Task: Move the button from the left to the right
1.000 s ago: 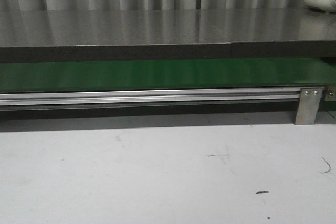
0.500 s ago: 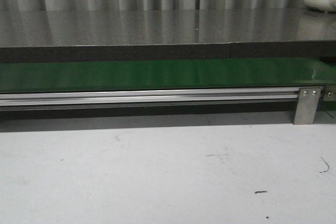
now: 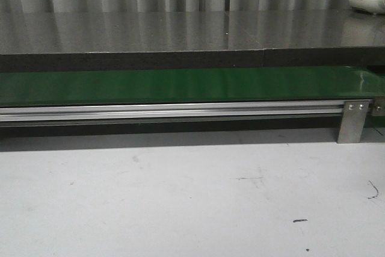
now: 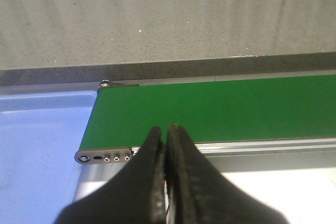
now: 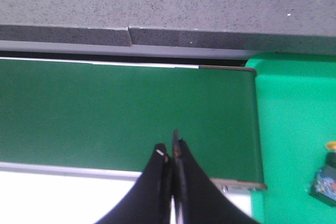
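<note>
The green belt point(image 3: 180, 85) runs across the front view with nothing on it. In the right wrist view a small dark boxy object with a yellow top point(image 5: 324, 174) lies on a bright green surface point(image 5: 291, 119) past the belt's end, cut off by the picture edge; it may be the button. My right gripper point(image 5: 170, 150) is shut and empty over the belt's near edge point(image 5: 126, 114). My left gripper point(image 4: 164, 129) is shut and empty over the other end of the belt point(image 4: 210, 108). Neither gripper shows in the front view.
A blue tray point(image 4: 37, 145) lies beside the belt's end in the left wrist view. An aluminium rail point(image 3: 168, 111) with a bracket point(image 3: 353, 121) runs along the belt's front. A grey counter point(image 3: 180, 31) stands behind, and a white tabletop point(image 3: 180, 197) lies in front.
</note>
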You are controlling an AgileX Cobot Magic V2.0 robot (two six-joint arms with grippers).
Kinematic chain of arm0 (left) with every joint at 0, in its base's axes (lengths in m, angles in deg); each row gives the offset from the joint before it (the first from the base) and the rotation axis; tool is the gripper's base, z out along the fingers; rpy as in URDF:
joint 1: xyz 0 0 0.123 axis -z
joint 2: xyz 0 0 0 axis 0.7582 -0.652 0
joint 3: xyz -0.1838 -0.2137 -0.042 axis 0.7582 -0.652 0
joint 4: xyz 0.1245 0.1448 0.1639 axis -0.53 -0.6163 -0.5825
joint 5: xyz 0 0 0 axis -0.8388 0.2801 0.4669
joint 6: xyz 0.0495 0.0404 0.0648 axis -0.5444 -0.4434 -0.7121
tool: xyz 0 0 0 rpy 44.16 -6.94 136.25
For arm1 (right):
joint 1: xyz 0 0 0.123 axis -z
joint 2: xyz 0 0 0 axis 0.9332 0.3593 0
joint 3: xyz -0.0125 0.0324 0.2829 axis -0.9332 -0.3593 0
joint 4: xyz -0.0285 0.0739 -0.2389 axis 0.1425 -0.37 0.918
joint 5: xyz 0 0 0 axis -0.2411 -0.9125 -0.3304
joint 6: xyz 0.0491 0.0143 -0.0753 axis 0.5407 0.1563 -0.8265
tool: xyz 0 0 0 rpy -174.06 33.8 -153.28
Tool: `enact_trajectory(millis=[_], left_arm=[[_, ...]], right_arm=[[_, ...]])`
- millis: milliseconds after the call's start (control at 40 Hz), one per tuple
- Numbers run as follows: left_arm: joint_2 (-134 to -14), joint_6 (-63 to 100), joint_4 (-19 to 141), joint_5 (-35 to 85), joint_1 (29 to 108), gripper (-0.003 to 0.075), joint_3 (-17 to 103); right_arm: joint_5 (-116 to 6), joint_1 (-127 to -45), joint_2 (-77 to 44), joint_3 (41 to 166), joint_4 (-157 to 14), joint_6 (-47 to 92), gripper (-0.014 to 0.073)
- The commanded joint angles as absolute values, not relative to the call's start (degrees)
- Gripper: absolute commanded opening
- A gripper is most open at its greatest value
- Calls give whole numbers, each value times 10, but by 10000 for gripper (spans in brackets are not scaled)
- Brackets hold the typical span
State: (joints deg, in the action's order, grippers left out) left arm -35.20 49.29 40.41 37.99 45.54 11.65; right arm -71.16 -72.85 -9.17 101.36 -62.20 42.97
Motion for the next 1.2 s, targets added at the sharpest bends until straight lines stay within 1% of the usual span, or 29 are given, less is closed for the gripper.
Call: enact_trajectory(millis=[0,150,300,550,725,1175], left_arm=[[-357,493,411,332,458,-21,132],[-357,493,411,332,458,-21,132],[-357,493,411,332,458,-21,132],[-357,493,411,332,458,-21,132],[-357,493,411,332,458,-21,132],[-357,493,411,332,458,-21,132]], right_arm=[[-638,-729,-181,965,-620,426,-69],[-581,-729,-300,853,-620,426,-69],[-566,-729,-415,765,-620,426,-69],[-555,-729,-554,677,-620,426,-69],[-553,-729,-591,665,-620,426,-69],[-553,-729,-592,665,-620,426,-69]])
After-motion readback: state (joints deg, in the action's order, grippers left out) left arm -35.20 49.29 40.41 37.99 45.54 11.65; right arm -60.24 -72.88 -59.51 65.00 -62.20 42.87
